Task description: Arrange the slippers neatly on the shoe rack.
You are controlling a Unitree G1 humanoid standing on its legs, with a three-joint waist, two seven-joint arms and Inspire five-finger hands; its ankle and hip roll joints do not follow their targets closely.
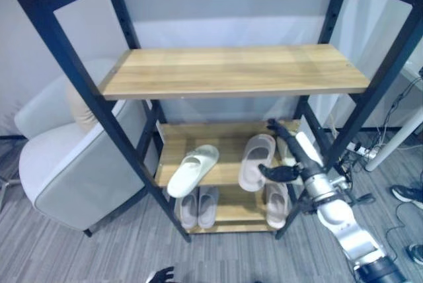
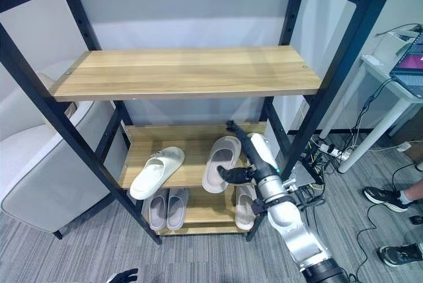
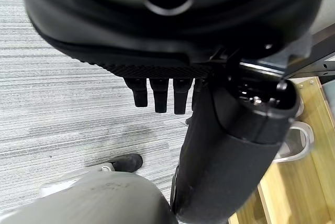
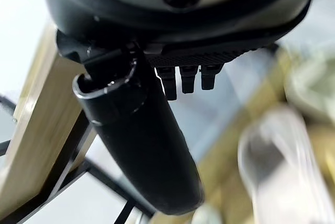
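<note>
Right hand (image 2: 246,157) extended into shoe rack (image 2: 192,75) at middle shelf, fingers straight, thumb spread, nothing gripped; thumb over beige slipper (image 2: 221,162). White slipper (image 2: 157,172) seen angled on same shelf. 3 slippers (image 2: 168,208) lined on bottom shelf. Left hand (image 3: 162,96) hung low above floor, fingers relaxed.

The shoe rack (image 1: 79,84) has a black frame and light wood-grain shelves (image 1: 231,70). The slippers on the middle shelf are cream-white (image 1: 193,169) and pale beige (image 1: 256,161); those on the bottom shelf (image 1: 197,206) are pale grey. The armchair (image 1: 73,164) is light grey, the floor (image 1: 79,256) grey with fine stripes.
</note>
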